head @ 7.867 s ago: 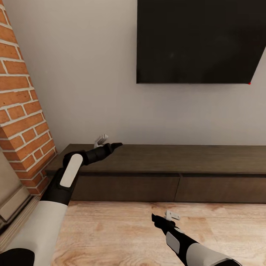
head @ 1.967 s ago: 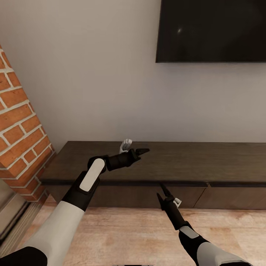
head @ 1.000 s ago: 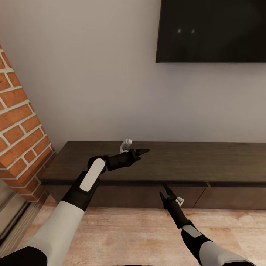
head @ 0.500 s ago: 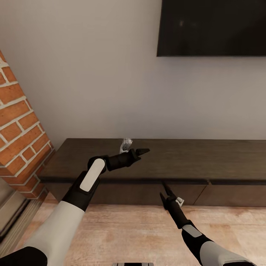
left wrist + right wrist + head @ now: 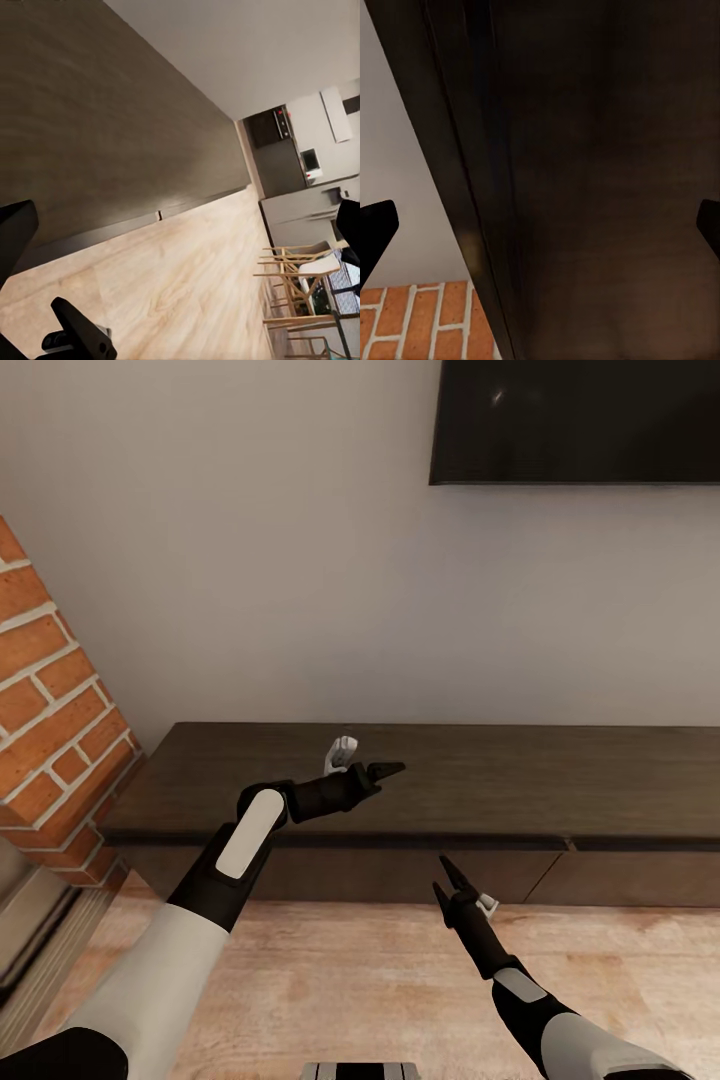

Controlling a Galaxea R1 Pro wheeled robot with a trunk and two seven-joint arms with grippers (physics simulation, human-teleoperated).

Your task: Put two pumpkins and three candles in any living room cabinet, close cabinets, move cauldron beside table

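While the cabinet point(image 5: 450, 790) stretches across the middle of the head view with both visible drawer fronts shut, the right gripper point(image 5: 447, 873) points up at the lower edge of the left-hand front, its 2 fingers spread a little apart with nothing between them. In the right wrist view the same dark wood is close up, with a fingertip at each side edge of the frame, which also says the fingers are wide apart.

The left gripper point(image 5: 388, 769) hangs over the cabinet top, just left of centre; from the head view I cannot tell whether its fingers are apart or together, though the left wrist view shows 2 dark fingertips point(image 5: 81, 330) with a gap between them, so they look spread and empty.

The step in hand looks like pulling out a drawer. To do it well, the right fingers should hook the top lip of the front, under the overhanging cabinet top, and draw straight back toward the robot without twisting, since a skewed pull could let the fingers slip off the thin edge. The left arm is best kept where it is, above the top and away from the drawer's path. A TV point(image 5: 575, 420) hangs at the upper right, and a brick wall point(image 5: 50, 730) stands at the left edge.
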